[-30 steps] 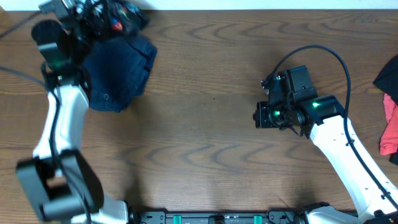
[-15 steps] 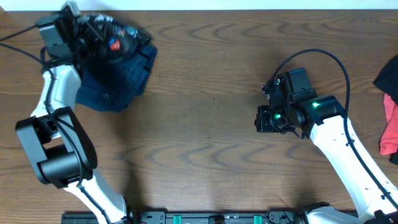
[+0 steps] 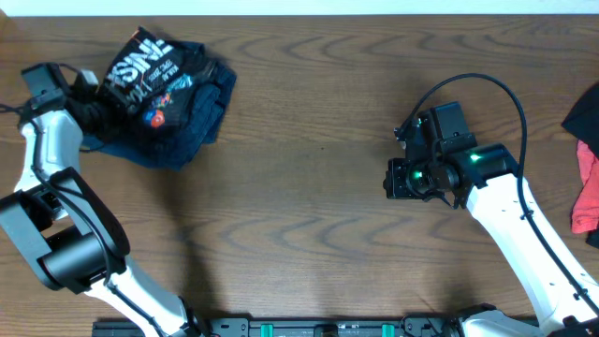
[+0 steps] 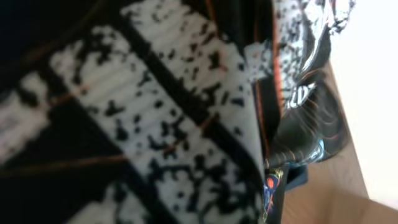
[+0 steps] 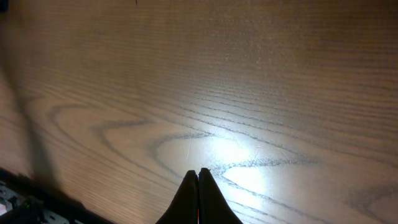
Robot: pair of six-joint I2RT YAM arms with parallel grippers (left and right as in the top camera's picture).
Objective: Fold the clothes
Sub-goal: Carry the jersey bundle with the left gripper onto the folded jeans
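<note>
The clothes, a black jersey (image 3: 145,70) with orange lines and large white lettering facing up, lie bunched at the back left, resting on a navy denim garment. In the left wrist view the jersey (image 4: 186,93) fills almost the whole frame and hides my fingers. My left gripper (image 3: 89,86) is at the jersey's left edge; whether it holds the fabric does not show. My right gripper (image 3: 391,178) hovers over bare wood at the right, and its fingers (image 5: 198,172) are pressed together with nothing between them.
The navy denim garment (image 3: 182,131) sticks out from under the jersey toward the front. A red garment (image 3: 588,197) and a dark cloth (image 3: 585,117) lie at the table's right edge. A white wall borders the table's back edge (image 3: 374,13).
My left arm has come down and forward from the back of the table. The jersey, bundled under the arm before, now lies with its lettering up on the denim. The right arm has not moved.
</note>
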